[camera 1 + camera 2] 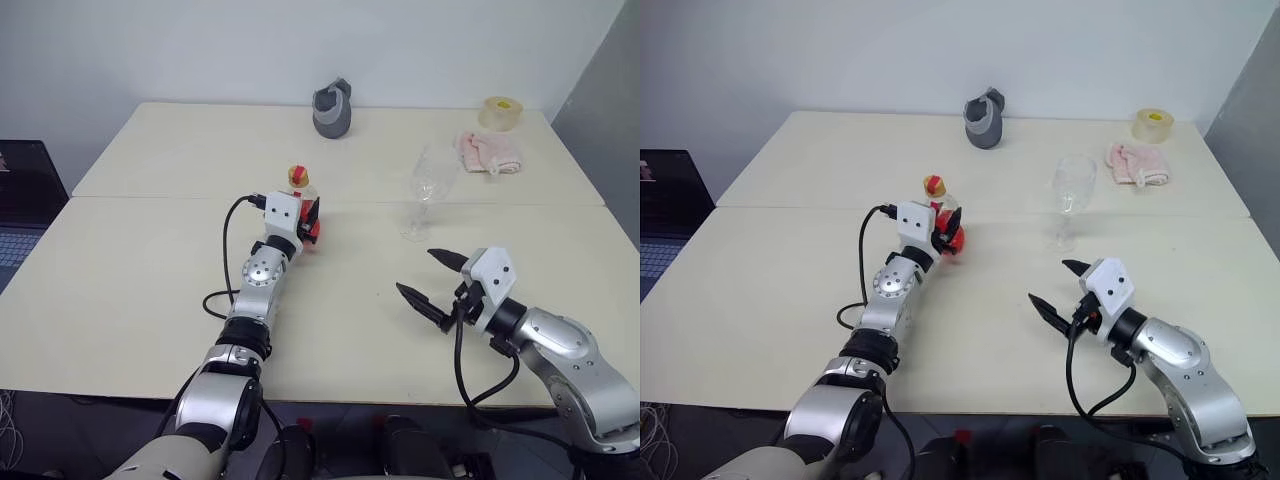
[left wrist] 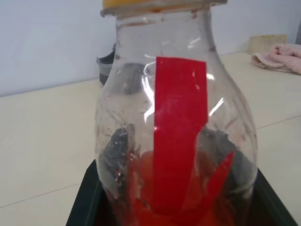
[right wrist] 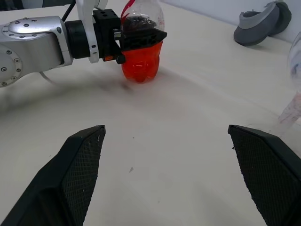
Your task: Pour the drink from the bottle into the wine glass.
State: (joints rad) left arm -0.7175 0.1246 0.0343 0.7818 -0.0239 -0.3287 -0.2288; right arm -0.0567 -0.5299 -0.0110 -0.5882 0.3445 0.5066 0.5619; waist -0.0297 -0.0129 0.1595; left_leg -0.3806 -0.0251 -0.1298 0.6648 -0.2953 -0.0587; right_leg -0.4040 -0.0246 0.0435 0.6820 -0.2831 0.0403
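The bottle [image 1: 303, 196], clear plastic with a yellow cap and a red label strip, stands upright near the middle of the table. The red drink [image 3: 140, 66] fills its lower part. My left gripper [image 1: 306, 222] reaches forward and is shut on the bottle, its black fingers [image 3: 146, 37] clamped around the body above the liquid. The wine glass [image 1: 428, 190] stands upright and looks empty, to the right of the bottle and a little farther back. My right gripper [image 1: 416, 272] hovers open in front of the glass, holding nothing; the glass stem [image 3: 288, 113] shows in the right wrist view.
A grey shoe-like object [image 1: 333, 110] sits at the far edge of the table. A tape roll [image 1: 499, 112] and a pink cloth [image 1: 488, 152] lie at the back right. A seam [image 1: 150, 198] joins two tabletops. A laptop [image 1: 22, 200] stands off the left side.
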